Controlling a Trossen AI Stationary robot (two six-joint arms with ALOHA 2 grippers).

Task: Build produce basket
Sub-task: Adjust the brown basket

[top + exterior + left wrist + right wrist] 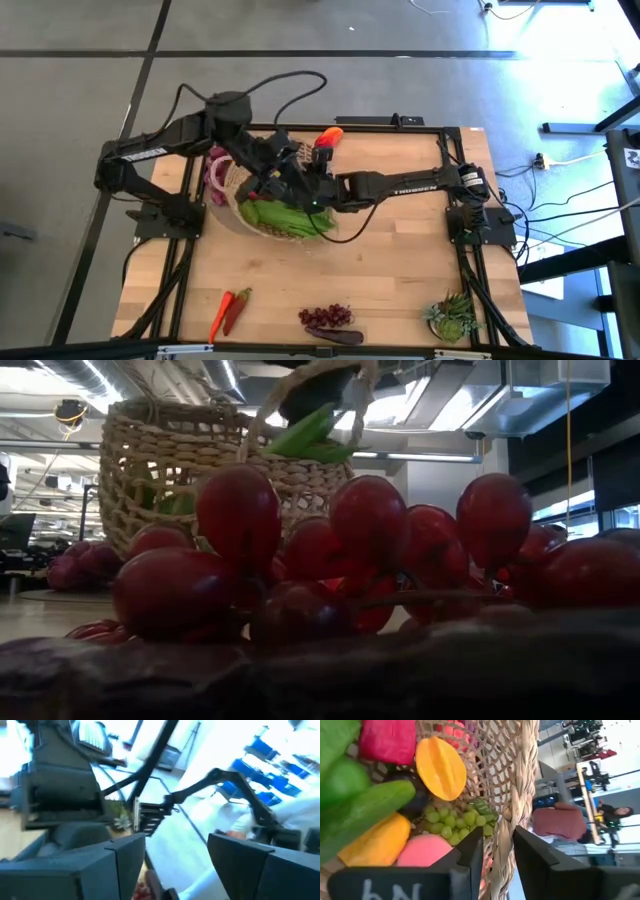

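Both arms hide much of the woven wicker basket (262,215); right gripper (499,855) pinches its rim, left gripper (170,865) stands half-open, holding nothing visible.

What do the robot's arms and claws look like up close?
Both arms are dark, nearly black, made of jointed tube-like segments. The left arm and right arm carry white lettering, and black cables loop off them. The right claw has flat, blocky dark fingers.

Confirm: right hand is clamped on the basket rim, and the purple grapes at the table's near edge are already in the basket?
Not quite. The right hand does straddle the basket rim, but the purple grapes are not in the basket; the high view shows them lying on the table at its near edge, apart from the basket.
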